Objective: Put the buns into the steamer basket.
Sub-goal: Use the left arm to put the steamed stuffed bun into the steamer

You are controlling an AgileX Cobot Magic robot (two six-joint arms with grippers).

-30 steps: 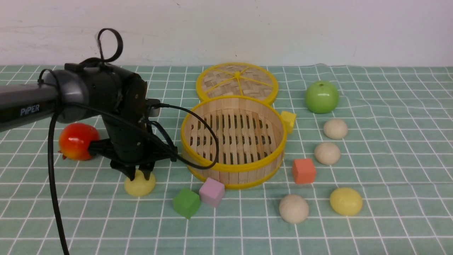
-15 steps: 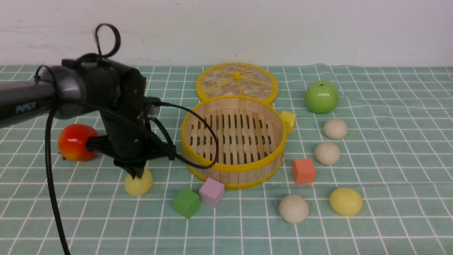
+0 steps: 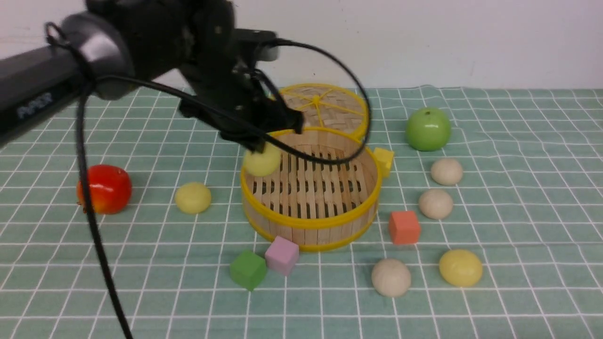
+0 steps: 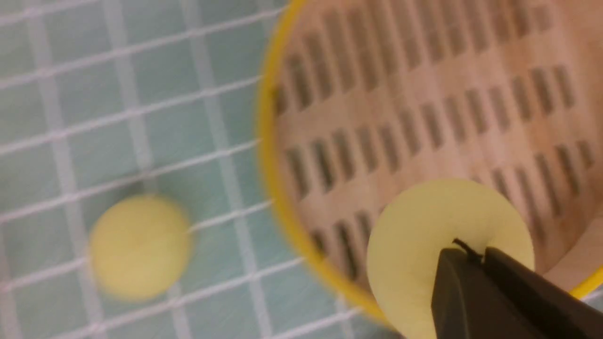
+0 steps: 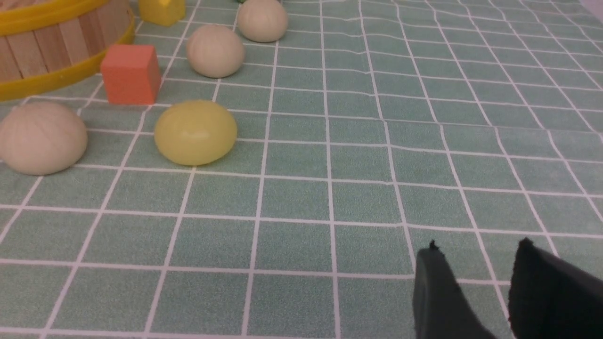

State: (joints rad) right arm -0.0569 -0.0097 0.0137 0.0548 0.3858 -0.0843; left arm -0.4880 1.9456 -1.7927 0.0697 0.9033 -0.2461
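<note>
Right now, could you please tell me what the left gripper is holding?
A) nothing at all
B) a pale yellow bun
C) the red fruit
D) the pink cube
B: the left gripper is shut on a pale yellow bun, which it holds in the air at the left edge of the basket.

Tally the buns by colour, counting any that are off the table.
Pale yellow buns: 3, one in the left gripper
Cream buns: 3
Total: 6
</note>
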